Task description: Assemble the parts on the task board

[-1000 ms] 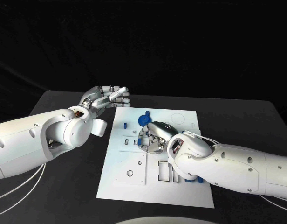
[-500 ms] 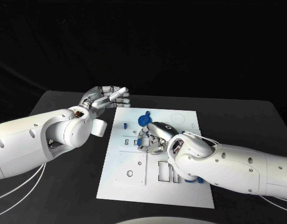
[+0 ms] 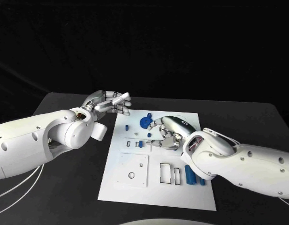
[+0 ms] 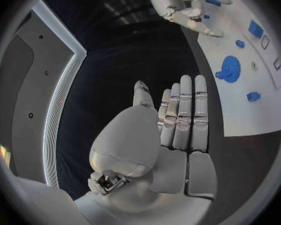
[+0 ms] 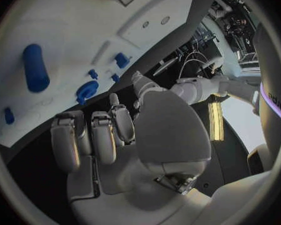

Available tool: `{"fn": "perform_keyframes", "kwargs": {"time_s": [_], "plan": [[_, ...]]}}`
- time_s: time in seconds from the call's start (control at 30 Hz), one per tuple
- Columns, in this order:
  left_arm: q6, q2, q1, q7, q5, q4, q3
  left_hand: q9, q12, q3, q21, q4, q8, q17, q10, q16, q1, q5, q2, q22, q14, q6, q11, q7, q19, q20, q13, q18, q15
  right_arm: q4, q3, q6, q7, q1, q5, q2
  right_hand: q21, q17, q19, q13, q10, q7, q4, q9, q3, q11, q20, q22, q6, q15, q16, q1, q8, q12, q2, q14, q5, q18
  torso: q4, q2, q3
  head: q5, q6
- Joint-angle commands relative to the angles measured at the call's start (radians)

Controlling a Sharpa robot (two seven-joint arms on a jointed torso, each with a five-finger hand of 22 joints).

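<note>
Over task board (image 3: 131,187): right hand (image 3: 168,133), fingers curled, apparently empty; left hand (image 3: 109,101) flat, holding nothing. Risk: descending fingers knocking blue gear (image 3: 145,121) off its seat.

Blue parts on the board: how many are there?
6: a gear, three small ones near it, a cylinder and a stub farther off. The right hand may hide more.

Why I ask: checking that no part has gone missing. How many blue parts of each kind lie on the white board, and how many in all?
Blue gear: 1
Long blue cylinders: 2
Small blue pieces: 3
Total: 6 blue parts
</note>
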Motion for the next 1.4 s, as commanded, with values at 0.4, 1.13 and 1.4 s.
{"fn": "perform_keyframes", "kwargs": {"time_s": [0.4, 1.13, 1.4], "plan": [[0.278, 0.034, 0.003, -0.552, -0.665, 0.0, 0.0, 0.302, 0.656, -0.028, 0.856, 0.01, 0.115, 1.017, 0.134, 1.112, -0.148, -0.013, 0.013, 0.966, 0.372, 0.041, -0.114, -0.094, 0.302, -0.113, 0.691, -0.087, -0.115, 0.037, 0.004, 0.05, 0.172, 0.138, 0.415, -0.181, -0.011, 0.262, 0.068, 0.02, -0.012, -0.006, 0.026, 0.004, 0.015, -0.004, 0.003, 0.234, 0.022, -0.001, 0.005, 0.013, 0.02, -0.009, 0.006, 0.102, 0.045, 0.001, -0.0108, -0.043, 0.0112, 0.01, -0.014], [0.499, 0.213, 0.062, -0.835, -0.864, -0.092, -0.026, 0.425, 0.82, -0.027, 0.963, 0.008, 0.11, 1.012, 0.122, 1.105, -0.159, 0.041, 0.053, 1.183, 0.377, -0.01, -0.116, -0.093, 0.431, -0.124, 0.873, -0.127, -0.123, -0.032, 0.004, 0.065, 0.124, 0.158, 0.456, -0.216, -0.016, 0.257, 0.065, 0.016, -0.013, -0.009, 0.037, 0.008, 0.015, -0.006, 0.001, 0.232, 0.025, -0.003, 0.004, 0.008, 0.028, -0.011, -0.005, 0.101, 0.075, 0.002, -0.0118, -0.053, 0.0204, 0.026, -0.031], [0.526, 0.245, 0.064, -0.851, -0.859, -0.11, -0.033, 0.434, 0.839, -0.028, 0.981, 0.009, 0.109, 1.035, 0.124, 1.132, -0.165, 0.046, 0.055, 1.214, 0.383, -0.01, -0.115, -0.093, 0.449, -0.123, 0.891, -0.134, -0.122, -0.041, 0.004, 0.07, 0.116, 0.158, 0.452, -0.213, -0.016, 0.257, 0.065, 0.016, -0.012, -0.009, 0.039, 0.009, 0.016, -0.006, 0.0, 0.231, 0.026, -0.003, 0.004, 0.007, 0.029, -0.01, -0.005, 0.101, 0.081, 0.002, -0.0092, -0.053, 0.0202, 0.026, -0.038]]}}
